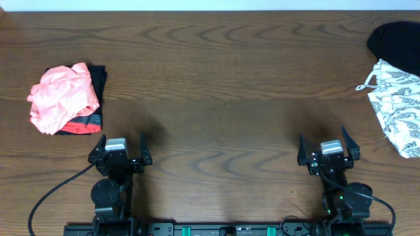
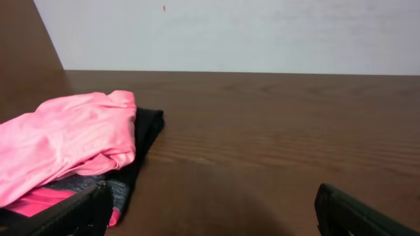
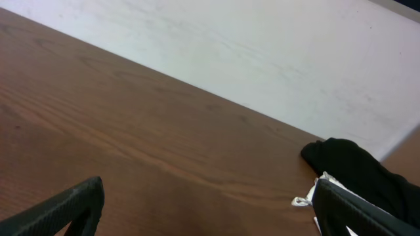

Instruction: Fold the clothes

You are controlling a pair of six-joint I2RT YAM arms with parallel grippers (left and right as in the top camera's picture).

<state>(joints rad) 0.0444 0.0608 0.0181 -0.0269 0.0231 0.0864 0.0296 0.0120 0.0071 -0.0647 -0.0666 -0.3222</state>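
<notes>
Likely a lab: wooden table (image 1: pixel 216 78) before plain white wall (image 2: pixel 262 33).

Black arms (image 1: pixel 108 190), grey wrist blocks (image 1: pixel 115 145), green lights (image 1: pixel 341 197)

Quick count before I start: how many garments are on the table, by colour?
Coral-pink garment: 1
Black garments: 2, the black one under the pink (red trim at its lower edge) and the black one at the right edge
White leaf-patterned garment: 1
Total: 4
</notes>
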